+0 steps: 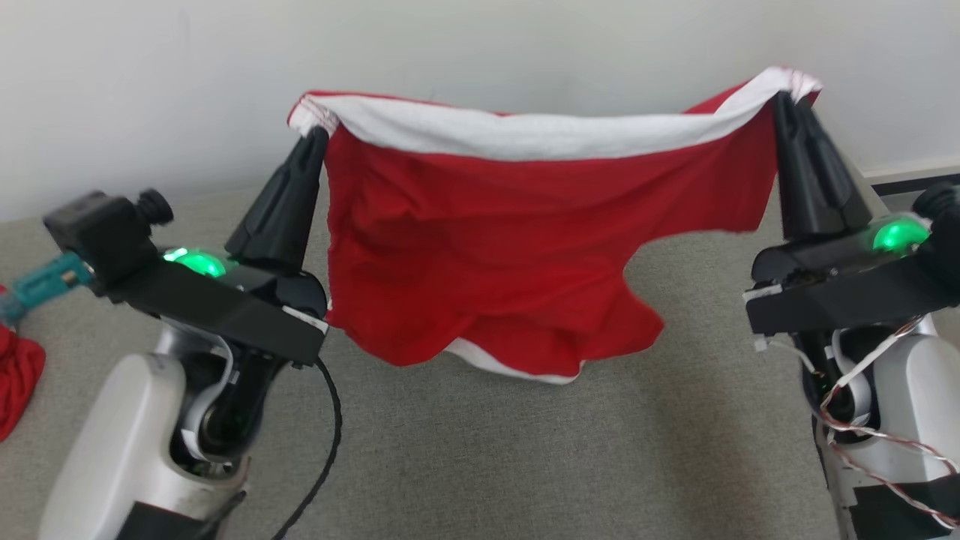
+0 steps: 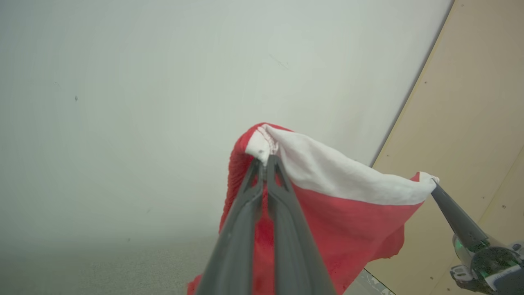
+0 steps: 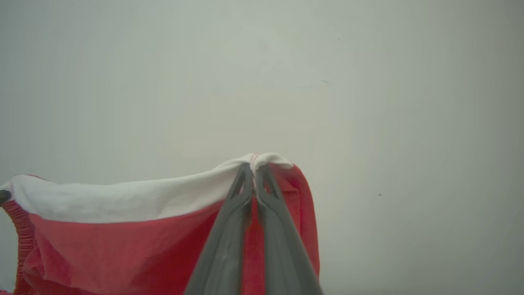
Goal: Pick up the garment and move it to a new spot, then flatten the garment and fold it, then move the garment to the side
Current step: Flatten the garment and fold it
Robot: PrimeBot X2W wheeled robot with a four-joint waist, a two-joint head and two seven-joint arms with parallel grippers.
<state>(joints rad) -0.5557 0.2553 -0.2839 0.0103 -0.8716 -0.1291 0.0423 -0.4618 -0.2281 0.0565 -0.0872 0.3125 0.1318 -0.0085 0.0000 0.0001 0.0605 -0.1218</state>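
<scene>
Centre: cloth [image 1: 480, 247] hangs across, blocks reach.
Below: couch [image 1: 525, 465] bare, open.
Far left: red heap [image 1: 16, 375].

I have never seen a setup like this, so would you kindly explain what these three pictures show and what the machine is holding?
This is a two-armed robot seen through its own cameras. The wide picture comes from its head, looking down at a grey fabric-covered surface. The other two come from cameras on its wrists, looking along each gripper's dark fingers towards a pale wall.

The left gripper and the right gripper are each shut on a top corner of a red cloth garment with a white band, stretching it out in the air between them. Its lower edge hangs close to the surface; whether it touches is unclear.

At the far left of the surface lies another red piece of cloth, beside a teal object.
</scene>
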